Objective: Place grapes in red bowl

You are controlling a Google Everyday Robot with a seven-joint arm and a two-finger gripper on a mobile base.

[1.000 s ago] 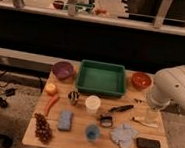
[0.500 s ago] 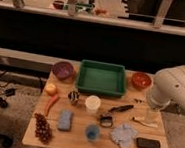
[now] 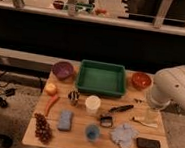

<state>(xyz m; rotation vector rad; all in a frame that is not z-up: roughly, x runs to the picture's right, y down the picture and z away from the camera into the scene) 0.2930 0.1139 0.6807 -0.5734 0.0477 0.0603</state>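
The robot's white arm [image 3: 174,90] bends in over the far end of the wooden tabletop [image 3: 76,141]. Its jaws hang beneath it, well above the wood at that edge, and they stand apart with nothing between them. The red bowl [image 3: 141,80] sits near the jaws, a little past them towards the back edge, and I can see nothing in it. The grapes [image 3: 42,128] lie well apart from the jaws, at the opposite end of the tabletop by the front corner, a dark bunch lying flat on the wood. Just beyond the grapes, still far from the jaws, is an orange carrot [image 3: 51,104], with a small yellowish fruit [image 3: 50,88] behind it and the purple bowl [image 3: 63,70] further back. The green tray [image 3: 101,78] lies between the purple bowl and the red bowl, closer to the jaws than the grapes are. A white cup [image 3: 92,104] stands in front of the tray. A blue sponge [image 3: 65,120] and a small blue cup [image 3: 92,133] sit between the grapes and the jaws, towards the front. Nearest the jaws are a dark-handled utensil [image 3: 120,109], a crumpled pale blue cloth [image 3: 124,135] and a flat black slab [image 3: 148,144] at the front edge.
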